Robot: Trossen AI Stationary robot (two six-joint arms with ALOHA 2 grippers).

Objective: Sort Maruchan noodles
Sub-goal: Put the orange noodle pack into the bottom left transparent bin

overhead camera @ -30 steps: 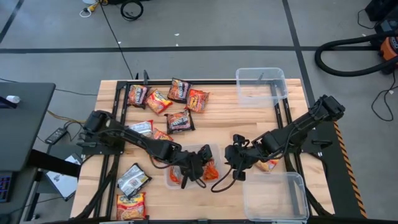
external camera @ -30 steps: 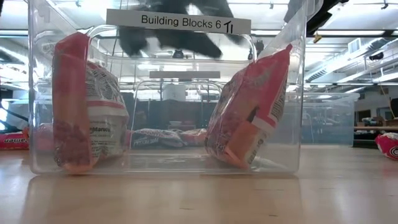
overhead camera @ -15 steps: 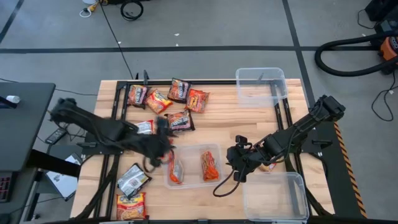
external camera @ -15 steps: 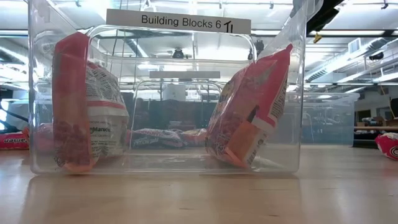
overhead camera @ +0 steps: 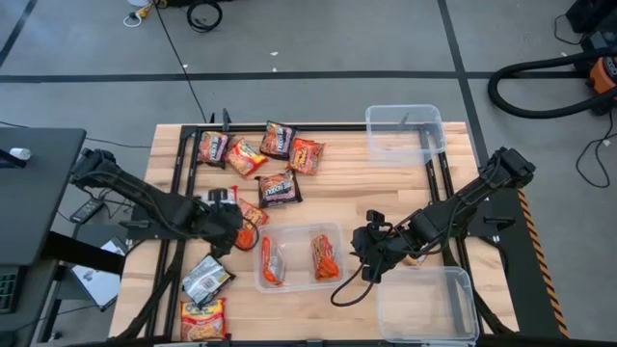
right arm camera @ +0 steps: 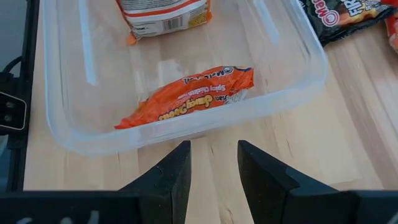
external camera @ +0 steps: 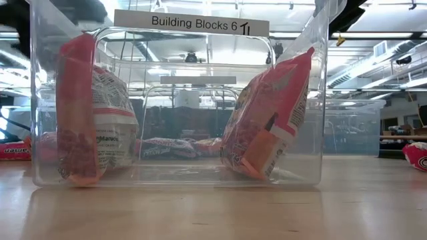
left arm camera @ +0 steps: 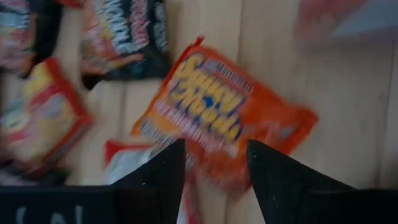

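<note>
A clear bin (overhead camera: 299, 280) at the table's near middle holds two orange-red Maruchan packets standing on edge: one (external camera: 87, 110) against its left wall, the other (external camera: 270, 113) leaning on its right wall. My left gripper (overhead camera: 231, 224) hovers open just left of the bin, over an orange packet (left arm camera: 224, 115) that lies flat on the table. My right gripper (overhead camera: 364, 246) hangs open at the bin's right side, with nothing between its fingers (right arm camera: 176, 171); the right wrist view shows both packets (right arm camera: 186, 96) in the bin.
Several more packets lie at the far left (overhead camera: 260, 149), and a dark one (overhead camera: 279, 188) sits near the middle. A silver packet (overhead camera: 206, 280) and a yellow-red one (overhead camera: 202, 316) lie at the near left. Empty clear bins stand at the far right (overhead camera: 405, 133) and near right (overhead camera: 426, 304).
My left gripper has drawn back from above the bin toward the table's left edge, rolling its wrist as it went, and now hangs over the orange packet beside the bin. The two packets in the bin have stayed put.
</note>
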